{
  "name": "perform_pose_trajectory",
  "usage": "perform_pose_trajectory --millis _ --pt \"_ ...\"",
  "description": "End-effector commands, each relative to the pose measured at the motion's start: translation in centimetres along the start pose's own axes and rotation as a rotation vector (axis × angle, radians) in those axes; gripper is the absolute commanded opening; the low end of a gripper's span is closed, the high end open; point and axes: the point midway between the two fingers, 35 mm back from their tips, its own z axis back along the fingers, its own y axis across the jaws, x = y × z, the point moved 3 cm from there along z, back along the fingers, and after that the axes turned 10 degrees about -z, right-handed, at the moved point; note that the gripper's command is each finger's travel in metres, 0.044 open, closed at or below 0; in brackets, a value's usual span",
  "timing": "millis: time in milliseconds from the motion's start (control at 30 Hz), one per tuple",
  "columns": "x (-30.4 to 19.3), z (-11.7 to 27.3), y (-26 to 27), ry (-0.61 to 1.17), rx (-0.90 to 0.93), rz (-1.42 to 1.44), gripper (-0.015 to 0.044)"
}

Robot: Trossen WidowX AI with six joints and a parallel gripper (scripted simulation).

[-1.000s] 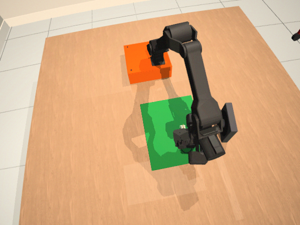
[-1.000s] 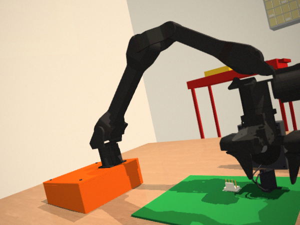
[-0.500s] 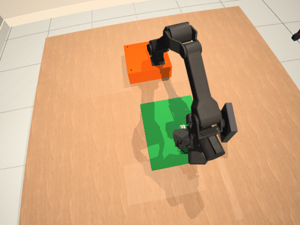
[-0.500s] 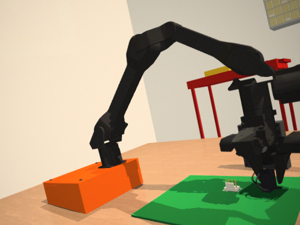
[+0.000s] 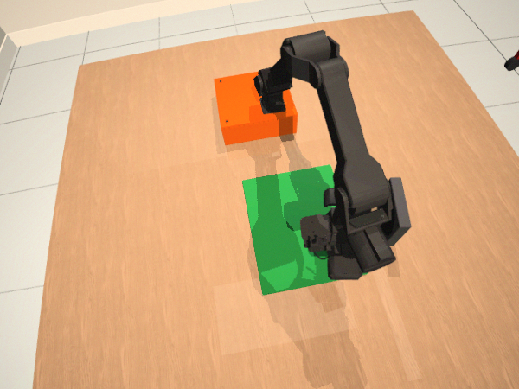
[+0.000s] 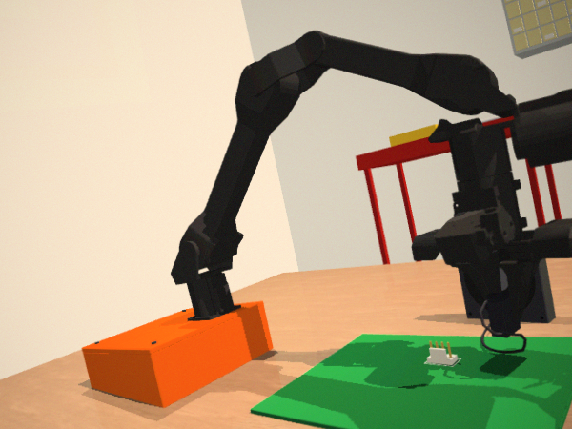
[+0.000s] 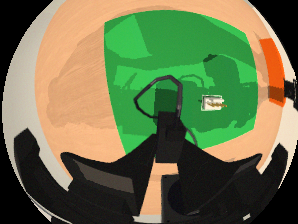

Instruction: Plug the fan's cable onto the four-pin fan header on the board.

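The jaws (image 6: 505,324) are closed on the plug (image 6: 505,321) (image 7: 170,137), which is black and is pinched between their two tips. The plug is over the green board (image 5: 277,277) (image 6: 305,405) (image 7: 225,67), near the white header (image 6: 440,357) (image 7: 212,103) but apart from it. The header stands on the board, and its four pins point up, bare. From the plug, the thin dark cable (image 6: 500,352) (image 7: 157,80) makes a loop. The fan (image 5: 400,212) (image 6: 546,296) (image 7: 172,200) stands upright behind the jaws, partly hidden by them. The board lies on the wooden tabletop (image 5: 151,259) (image 6: 324,296) (image 7: 65,60), near the orange block (image 5: 240,99) (image 6: 205,367) (image 7: 272,67) which carries the arm (image 5: 346,117) (image 6: 248,157).
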Motion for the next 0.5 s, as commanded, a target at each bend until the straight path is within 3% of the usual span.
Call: perform_pose_trajectory --millis 0,467 --pt "-0.1 1.7 0.2 0.004 0.015 -0.003 0.0000" --pt "0.8 1.7 -1.1 0.001 0.015 0.361 0.0000"
